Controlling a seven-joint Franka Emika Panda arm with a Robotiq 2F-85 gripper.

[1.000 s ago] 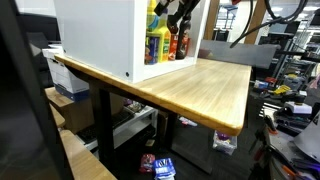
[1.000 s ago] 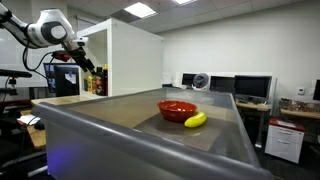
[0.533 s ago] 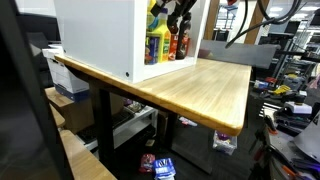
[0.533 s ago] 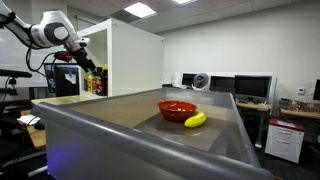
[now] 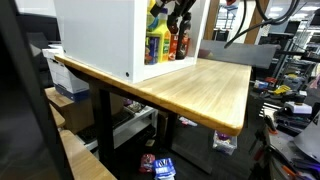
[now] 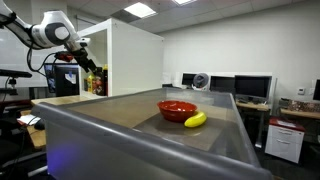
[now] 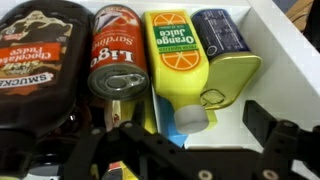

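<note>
My gripper [image 7: 195, 120] is open inside a white cabinet [image 7: 285, 70]. Its jaws stand on either side of the white cap of a yellow orange juice bottle [image 7: 178, 60] without closing on it. Left of the bottle are a red Ligo sardines can [image 7: 118, 62] and a dark brown sauce bottle [image 7: 35, 60]. To the right is a blue tin [image 7: 222, 35] with a yellow-green end and a pull tab [image 7: 232, 78]. In both exterior views the gripper [image 5: 178, 12] [image 6: 88, 60] reaches into the cabinet's open front [image 5: 165, 14] among the bottles [image 5: 157, 42].
The cabinet stands on a wooden table [image 5: 205, 85]. In an exterior view a red bowl [image 6: 177, 108] and a banana [image 6: 195, 119] lie on a grey surface near the camera. Desks with monitors [image 6: 250, 88] stand behind, and clutter lies on the floor [image 5: 158, 165].
</note>
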